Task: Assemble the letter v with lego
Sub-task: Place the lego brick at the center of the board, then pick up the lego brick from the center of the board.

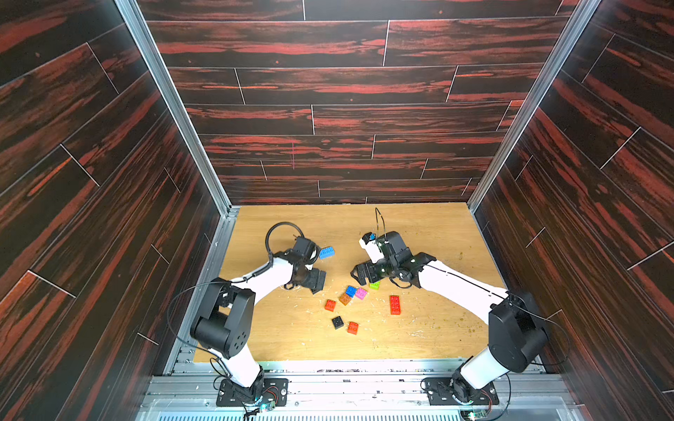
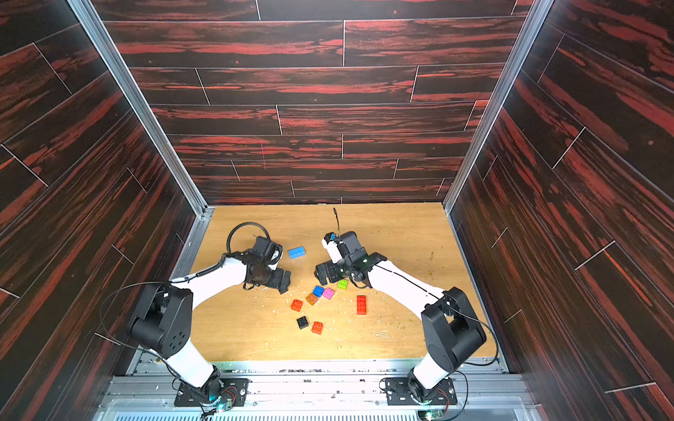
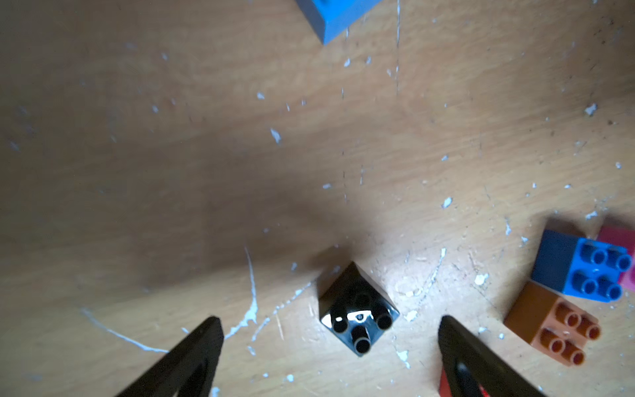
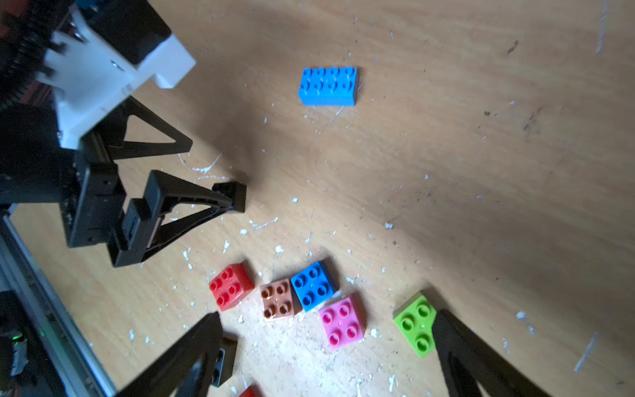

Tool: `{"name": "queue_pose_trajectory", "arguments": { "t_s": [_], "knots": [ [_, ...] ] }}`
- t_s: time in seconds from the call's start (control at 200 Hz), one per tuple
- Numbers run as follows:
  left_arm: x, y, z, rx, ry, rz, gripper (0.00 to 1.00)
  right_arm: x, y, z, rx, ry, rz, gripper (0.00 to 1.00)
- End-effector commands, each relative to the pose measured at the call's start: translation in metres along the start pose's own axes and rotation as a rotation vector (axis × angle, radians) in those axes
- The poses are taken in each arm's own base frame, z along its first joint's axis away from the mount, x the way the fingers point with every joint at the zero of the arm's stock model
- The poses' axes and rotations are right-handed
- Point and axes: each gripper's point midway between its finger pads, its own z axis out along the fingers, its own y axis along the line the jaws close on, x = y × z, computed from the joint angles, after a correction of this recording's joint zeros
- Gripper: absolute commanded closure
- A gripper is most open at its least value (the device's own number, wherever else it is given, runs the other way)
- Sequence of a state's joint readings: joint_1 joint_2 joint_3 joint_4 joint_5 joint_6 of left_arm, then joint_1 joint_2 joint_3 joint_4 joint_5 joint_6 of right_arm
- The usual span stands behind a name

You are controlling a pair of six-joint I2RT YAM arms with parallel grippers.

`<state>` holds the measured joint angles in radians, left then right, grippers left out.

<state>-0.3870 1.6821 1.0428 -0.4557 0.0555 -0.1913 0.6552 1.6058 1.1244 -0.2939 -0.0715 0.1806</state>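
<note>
Black brick (image 3: 359,309) sits studs-up on the table (image 3: 137,172), between the fingers of the left tool (image 3: 330,323). That tool is spread wide and grips nothing. Left wrist view shows a gap on both sides of the brick. Right wrist view makes one fingertip look pressed against it, but the gap rules out contact

Everything else is placed from that black brick:
- orange-brown brick (image 3: 549,323) and blue square brick (image 3: 580,264): near, on the right-arm side, touching each other
- pink brick (image 4: 340,323): just beyond those two
- green brick (image 4: 414,324): further out the same way, tucked beside one finger of the right tool (image 4: 329,314), which hangs spread and empty
- small red brick (image 4: 231,287): near, toward the arm bases
- second black brick (image 1: 337,322) and orange-red brick (image 1: 352,327): further that way
- long light-blue brick (image 4: 328,86): well apart, toward the back wall
- long red brick (image 1: 394,304): well apart, right-arm side, past the pink

Step, my read: singles are being gathered, no V is legible yet and nothing is stacked. Next move: the brick sits corner-on to the jaws, so yaw the wrist to square the pads on two flat faces, then close, lift and carry it to the cluster
</note>
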Motion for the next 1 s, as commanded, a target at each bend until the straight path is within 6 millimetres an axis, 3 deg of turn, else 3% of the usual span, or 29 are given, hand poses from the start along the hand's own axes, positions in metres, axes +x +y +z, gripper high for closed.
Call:
{"name": "queue_pose_trajectory", "arguments": {
  "t_s": [0.0, 0.15, 0.311, 0.646, 0.997],
  "knots": [
    [-0.016, -0.014, -0.013, 0.061, -0.101, -0.032, 0.0, 0.012, 0.003, -0.002, -0.025, 0.017, 0.009, 0.02],
    [-0.008, -0.016, -0.004, 0.058, -0.048, 0.0, 0.0, 0.017, 0.004, -0.003, -0.029, 0.021, 0.019, 0.02],
    [0.004, -0.013, 0.01, 0.021, 0.043, -0.063, 0.07, 0.019, 0.002, -0.001, -0.022, 0.028, 0.029, 0.02],
    [0.013, -0.003, 0.005, -0.115, -0.108, -0.411, 0.11, 0.02, 0.001, 0.002, -0.021, 0.034, 0.048, 0.01],
    [0.02, -0.004, 0.013, -0.194, -0.197, -0.55, 0.16, 0.023, 0.004, 0.002, -0.035, 0.037, 0.053, 0.02]
  ]
}}
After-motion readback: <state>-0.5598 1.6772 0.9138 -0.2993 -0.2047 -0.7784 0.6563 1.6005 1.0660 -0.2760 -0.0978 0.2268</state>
